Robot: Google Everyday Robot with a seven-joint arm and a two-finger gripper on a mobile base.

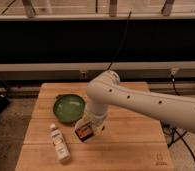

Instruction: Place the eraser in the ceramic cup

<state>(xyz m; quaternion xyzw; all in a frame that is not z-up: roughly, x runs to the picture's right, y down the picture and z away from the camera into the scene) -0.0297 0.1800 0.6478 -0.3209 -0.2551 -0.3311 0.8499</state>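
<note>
on the wooden table (pixel 136 145) i count three loose things, one of each kind. one green bowl (pixel 68 108), round and shallow, toward the back left. one white bottle (pixel 59 144), lying on its side near the front left. one ceramic cup (pixel 84 136), pale, just right of the bottle and in front of the bowl, mostly covered from above. one eraser (pixel 84 132), a small dark block with orange-red on it, held up over the cup. one white robot arm (pixel 141 100) reaches in from the right, carrying one gripper (pixel 89 127), which holds the eraser over the cup.
</note>
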